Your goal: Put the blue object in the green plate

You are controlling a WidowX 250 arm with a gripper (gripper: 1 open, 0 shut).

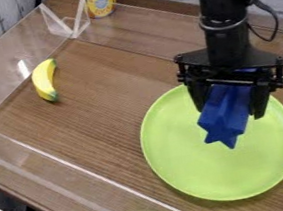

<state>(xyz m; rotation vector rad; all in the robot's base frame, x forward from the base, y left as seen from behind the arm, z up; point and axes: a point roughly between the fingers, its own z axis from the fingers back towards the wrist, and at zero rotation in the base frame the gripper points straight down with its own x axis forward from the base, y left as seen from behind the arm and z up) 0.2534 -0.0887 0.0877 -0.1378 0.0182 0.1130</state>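
The blue object (224, 117) hangs tilted over the green plate (181, 162), its lower end close to or touching the plate's surface. My gripper (236, 94) comes straight down from above and is shut on the upper part of the blue object. The black fingers (198, 92) flank the block on both sides. The lime-green plate lies at the right front of the wooden table, and the block sits over its middle to upper part.
A yellow banana (45, 79) lies at the left on the table. A yellow-labelled can (100, 0) stands at the back. Clear plastic walls (31, 155) border the table at left and front.
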